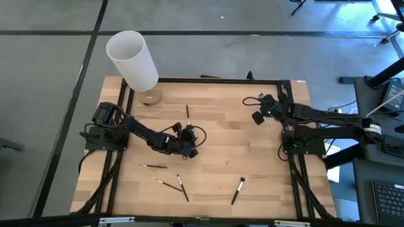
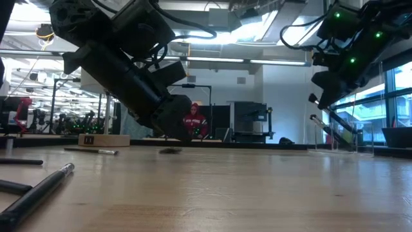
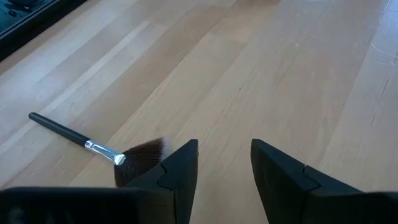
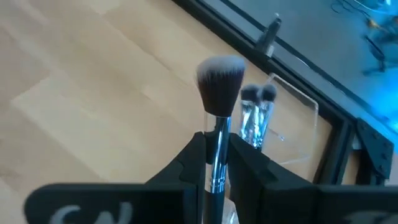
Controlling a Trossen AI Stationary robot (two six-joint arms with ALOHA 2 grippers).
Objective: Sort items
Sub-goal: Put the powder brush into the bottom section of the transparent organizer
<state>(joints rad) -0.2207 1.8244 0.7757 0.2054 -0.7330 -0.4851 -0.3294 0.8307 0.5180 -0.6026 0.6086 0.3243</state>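
Evidently sorting: right gripper clamps 1 brush upright just short of a clear holder containing 2; left gripper, fingers apart, hovers just beside a fan brush.

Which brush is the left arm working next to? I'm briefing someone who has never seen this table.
Start at the wooden table and find the left gripper near its middle. Just beyond it lies the fan brush, beside the open, empty jaws. Its wide dark bristles spread from a silver collar on a thin black handle, and it lies apart from the brushes along the near edge.
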